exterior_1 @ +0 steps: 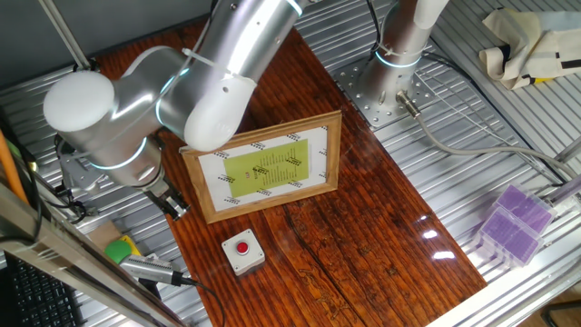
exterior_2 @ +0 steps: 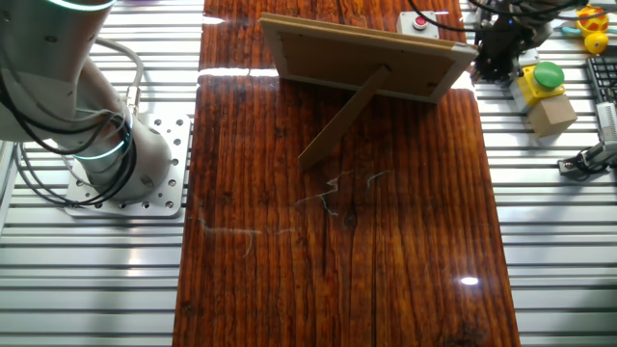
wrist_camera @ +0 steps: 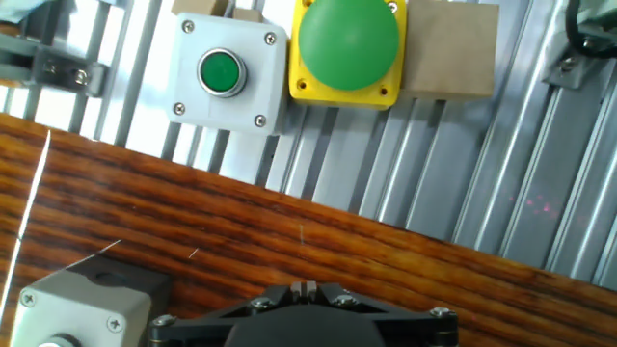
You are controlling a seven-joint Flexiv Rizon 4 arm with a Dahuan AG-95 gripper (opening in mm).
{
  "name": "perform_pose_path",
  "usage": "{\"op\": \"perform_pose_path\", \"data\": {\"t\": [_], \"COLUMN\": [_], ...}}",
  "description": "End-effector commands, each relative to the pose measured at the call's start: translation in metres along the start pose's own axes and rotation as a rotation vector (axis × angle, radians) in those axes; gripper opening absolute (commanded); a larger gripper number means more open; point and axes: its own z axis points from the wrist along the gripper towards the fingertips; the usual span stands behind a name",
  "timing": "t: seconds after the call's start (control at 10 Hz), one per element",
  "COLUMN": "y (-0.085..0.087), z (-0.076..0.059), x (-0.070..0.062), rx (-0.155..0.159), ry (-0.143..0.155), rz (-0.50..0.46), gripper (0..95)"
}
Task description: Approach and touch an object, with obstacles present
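button box [exterior_1: 243,252] before standing picture frame [exterior_1: 265,166], both on wooden board [exterior_1: 363,245]

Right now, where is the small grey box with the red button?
In one fixed view, the grey box sits on the wooden board, in front of the picture frame, near the board's left edge.

A green-and-yellow block [wrist_camera: 347,48] sits at the hand view's top, between a grey box with a green button [wrist_camera: 224,72] and a tan block [wrist_camera: 448,48]. At the one fixed view's lower right lies a purple, possibly plastic, case [exterior_1: 513,222].
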Motion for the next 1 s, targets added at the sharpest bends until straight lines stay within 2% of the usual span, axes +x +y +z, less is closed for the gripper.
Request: {"op": "perform_pose_path", "data": {"t": [0.1,0.5,0.7,1.0], "y": [0.0,0.0,0.0,0.0], "z": [0.0002,0.0002,0.0002,0.0002], "x": [0.0011,0.0011,0.0011,0.0011], "rx": [0.024,0.03,0.03,0.031], "ry": [0.003,0.002,-0.001,-0.017], "rz": [0.049,0.189,0.217,0.123], "gripper": [0.0,0.0,0.0,0.0]}}
